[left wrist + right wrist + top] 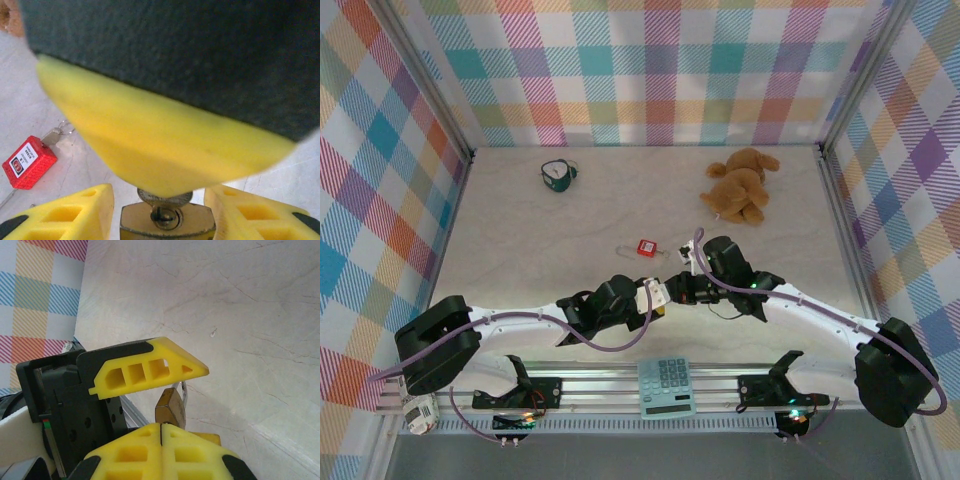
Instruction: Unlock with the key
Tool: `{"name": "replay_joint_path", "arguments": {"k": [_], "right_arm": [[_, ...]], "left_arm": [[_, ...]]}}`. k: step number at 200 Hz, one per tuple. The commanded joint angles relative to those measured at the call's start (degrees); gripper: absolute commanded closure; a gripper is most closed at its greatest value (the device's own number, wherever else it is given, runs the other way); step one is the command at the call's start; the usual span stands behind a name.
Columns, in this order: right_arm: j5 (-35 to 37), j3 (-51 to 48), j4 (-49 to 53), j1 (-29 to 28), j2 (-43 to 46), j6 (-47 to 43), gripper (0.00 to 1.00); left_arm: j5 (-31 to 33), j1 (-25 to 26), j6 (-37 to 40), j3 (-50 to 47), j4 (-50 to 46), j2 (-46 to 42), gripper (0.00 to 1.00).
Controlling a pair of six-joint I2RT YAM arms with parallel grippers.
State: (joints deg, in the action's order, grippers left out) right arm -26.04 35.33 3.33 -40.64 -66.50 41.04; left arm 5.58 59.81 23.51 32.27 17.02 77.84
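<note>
Left fingers (75, 217) half apart, flanking the brass padlock (167, 226), likely to steady it; cannot tell whether pressing it yet. Right fingers (135, 452) pressed flat together, seemingly pinching the key (165, 197), rounded head peeking out just above the keyhole, placed for turning. Farther off on the table (520, 250), a red padlock (29, 162), lying apart.

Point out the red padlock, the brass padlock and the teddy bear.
red padlock (29, 162): left wrist view, red body.
brass padlock (168, 222): left wrist view, keyhole face.
teddy bear (740, 188): top external view, torso.
</note>
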Motion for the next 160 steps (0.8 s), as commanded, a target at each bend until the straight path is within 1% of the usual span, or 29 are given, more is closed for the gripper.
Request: {"name": "replay_joint_path", "arguments": {"k": [1,28,64,110,160], "right_arm": [[-1.15,1.97,-0.15,-0.3,0.36,-1.31,0.97],[-1.07,2.11,-0.29,-0.24,-0.1,-1.29,0.97],[-1.53,2.46,-1.08,-0.32,-1.15,-0.91,0.97],[-2.19,2.46,-2.19,-0.36,-2.36,-0.34,0.97],[-2.21,2.13,-2.45,-0.34,-2.76,0.12,0.97]], "left_arm": [[-0.08,-0.51,-0.19,-1.38,1.79,-0.84,0.53],[0.17,-0.4,-0.19,-1.94,1.95,-1.82,0.58],[0.95,-0.23,-0.19,-2.69,3.12,-2.73,0.7],[2.65,-0.07,-0.09,-2.92,5.05,-3.82,0.71],[4.32,0.39,0.11,-1.98,4.62,-4.35,0.85]]}}
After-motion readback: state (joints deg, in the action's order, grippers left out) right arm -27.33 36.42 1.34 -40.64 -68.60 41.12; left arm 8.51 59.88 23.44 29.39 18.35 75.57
